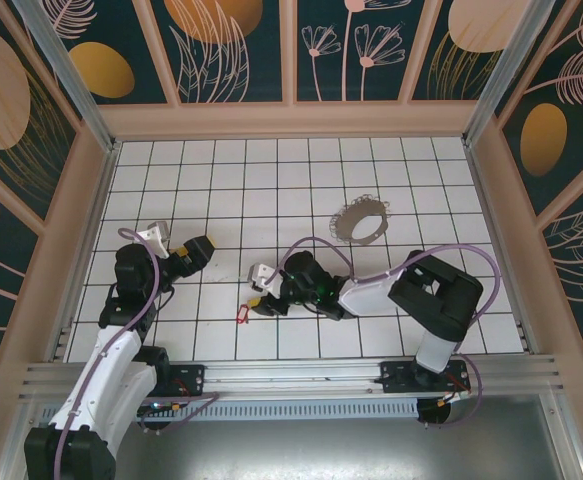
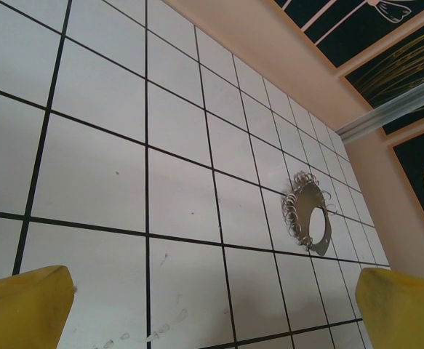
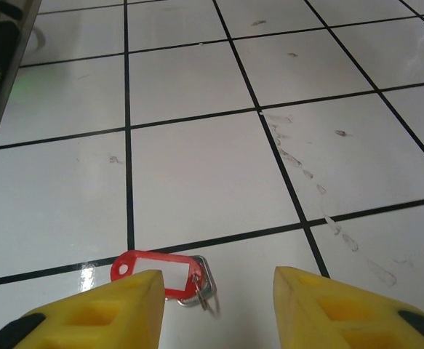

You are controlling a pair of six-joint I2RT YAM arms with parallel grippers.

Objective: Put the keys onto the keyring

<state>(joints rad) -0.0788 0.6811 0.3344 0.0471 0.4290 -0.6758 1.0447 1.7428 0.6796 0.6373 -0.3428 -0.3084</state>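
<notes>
The keys (image 3: 161, 270) are a small red tag with a white label and a silver ring, lying flat on the tile. In the top view the keys (image 1: 241, 316) sit near the front middle. My right gripper (image 3: 219, 313) hovers low over them, open, its yellow left finger (image 3: 102, 313) covering the tag's near edge, with the silver ring in the gap. The keyring (image 1: 359, 220), a grey hoop fringed with silver loops, lies to the back right, and the left wrist view has the keyring (image 2: 308, 214) too. My left gripper (image 2: 215, 309) stands open over bare tile.
The floor is white tile with black grout lines, walled by pink panels (image 1: 291, 120). A metal rail (image 1: 291, 375) runs along the near edge. Faint smudge marks (image 3: 306, 174) cross the tiles ahead of the right gripper.
</notes>
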